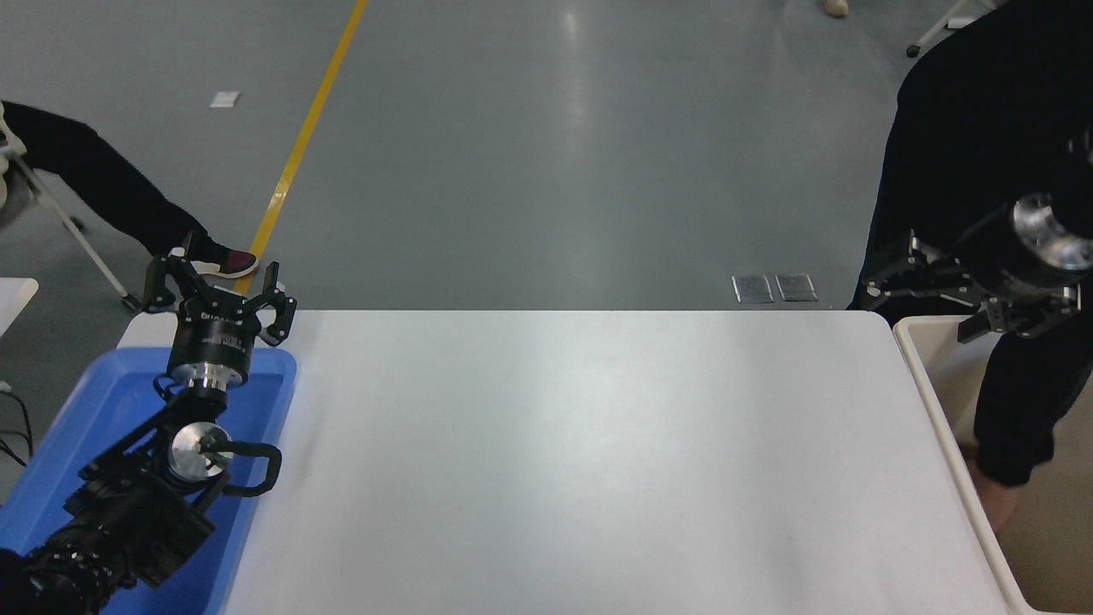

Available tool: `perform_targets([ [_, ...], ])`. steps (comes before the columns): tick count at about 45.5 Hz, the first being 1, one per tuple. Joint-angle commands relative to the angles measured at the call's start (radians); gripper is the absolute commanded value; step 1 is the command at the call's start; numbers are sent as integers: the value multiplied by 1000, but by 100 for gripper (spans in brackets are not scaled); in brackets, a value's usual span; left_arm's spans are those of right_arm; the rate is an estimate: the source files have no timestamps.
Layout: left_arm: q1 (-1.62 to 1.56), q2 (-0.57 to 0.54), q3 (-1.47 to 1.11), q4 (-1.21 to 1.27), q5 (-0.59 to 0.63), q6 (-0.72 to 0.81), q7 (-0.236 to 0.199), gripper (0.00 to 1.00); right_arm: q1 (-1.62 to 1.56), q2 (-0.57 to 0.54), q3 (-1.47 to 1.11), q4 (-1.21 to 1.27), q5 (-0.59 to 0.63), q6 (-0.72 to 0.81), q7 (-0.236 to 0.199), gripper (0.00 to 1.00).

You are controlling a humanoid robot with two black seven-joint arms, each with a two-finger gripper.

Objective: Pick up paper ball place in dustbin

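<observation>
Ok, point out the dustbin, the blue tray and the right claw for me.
dustbin [932, 401]: head view, on its cream rim at the table's right end.
blue tray [271, 376]: head view, on its far right corner.
right claw [926, 301]: head view, midway between its spread fingertips.

A grey, glossy floor [529, 154] stretches beyond a white bench [581, 461], catching soft overhead light in pale streaks. A yellow line [303, 141] runs diagonally across it at left, near a small white patch [224, 100]. Two metal plates [774, 288] sit flush in the floor just past the bench's far edge. At far left, a chair's legs [73, 248] show; at top right, a wheeled leg [935, 30].
</observation>
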Motion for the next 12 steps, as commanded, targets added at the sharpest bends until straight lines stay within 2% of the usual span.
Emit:
perform_targets([
  [1,0,0,0,-1,0,0,0,99,113,106,9,38,1,60,0,100],
  [12,0,0,0,-1,0,0,0,99,118,136,12,44,2,60,0,100],
])
